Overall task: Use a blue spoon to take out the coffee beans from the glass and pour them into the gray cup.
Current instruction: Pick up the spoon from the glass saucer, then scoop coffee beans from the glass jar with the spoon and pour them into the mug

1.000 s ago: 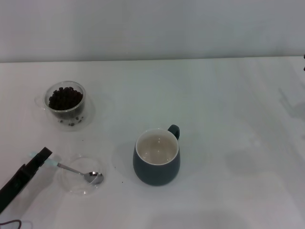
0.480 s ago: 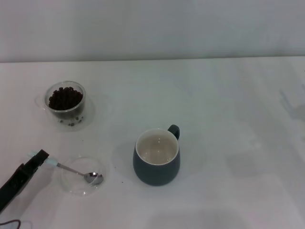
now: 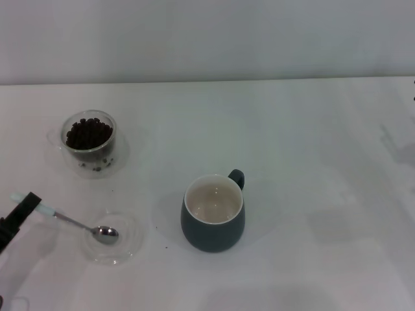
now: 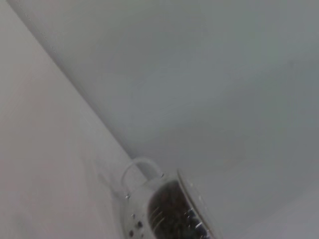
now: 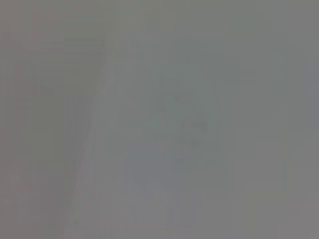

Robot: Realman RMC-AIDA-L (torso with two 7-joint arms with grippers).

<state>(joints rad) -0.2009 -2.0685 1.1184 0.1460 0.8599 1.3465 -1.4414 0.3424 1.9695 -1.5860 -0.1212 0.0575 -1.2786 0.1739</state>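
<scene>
The blue spoon (image 3: 104, 231) has its silver bowl over a flat clear glass dish (image 3: 130, 241), with its pale handle pointing left. My left gripper (image 3: 26, 203), at the table's left edge, is shut on that handle. The glass (image 3: 89, 152) holds the coffee beans (image 3: 89, 133) and stands at the far left, behind the gripper. It also shows in the left wrist view (image 4: 142, 199) with its beans (image 4: 169, 214). The gray cup (image 3: 213, 223) stands in the middle with its handle to the far right; only its cream inside shows. My right gripper is out of view.
The white table (image 3: 311, 162) runs back to a pale wall. A few dark specks lie on the table by the glass and near the cup. The right wrist view shows only a grey blur.
My left gripper has drawn back to the left with the spoon handle in it. The spoon's bowl has slid left across the dish. Cup and glass have not moved.
</scene>
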